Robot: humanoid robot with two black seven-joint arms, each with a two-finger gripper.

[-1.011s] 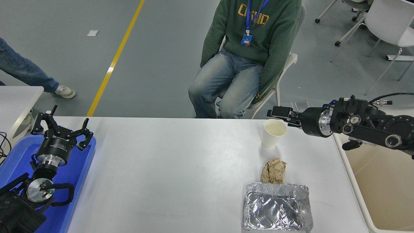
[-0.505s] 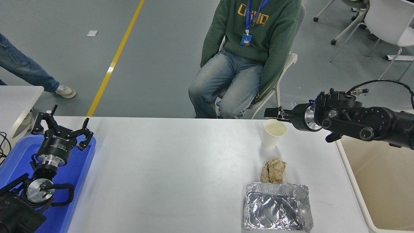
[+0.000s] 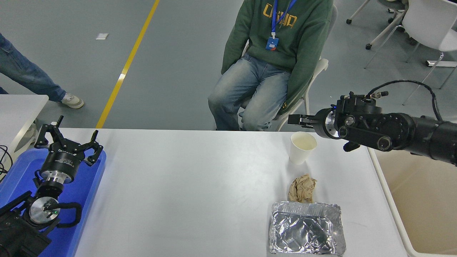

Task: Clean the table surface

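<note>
The white table surface (image 3: 192,185) spans the middle of the view. On its right part stand a white paper cup (image 3: 302,147), a crumpled brown paper ball (image 3: 302,188) and a crinkled foil tray (image 3: 307,228), lined up from far to near. My right gripper (image 3: 295,119) reaches in from the right edge and hovers just above and behind the cup's rim, holding nothing that I can see. It is seen edge-on. My left gripper (image 3: 69,136) is parked open over the blue tray (image 3: 85,189) at the lower left.
A beige bin with a white rim (image 3: 392,210) stands against the table's right edge. A person in a green hoodie (image 3: 278,43) sits at the far side, behind the cup. A small white table corner (image 3: 21,107) is at the left.
My right arm has reached further out and swung left, so the gripper now sits slightly further out and further left over the cup's far rim. Cup, paper ball, foil tray and left arm have not moved.
</note>
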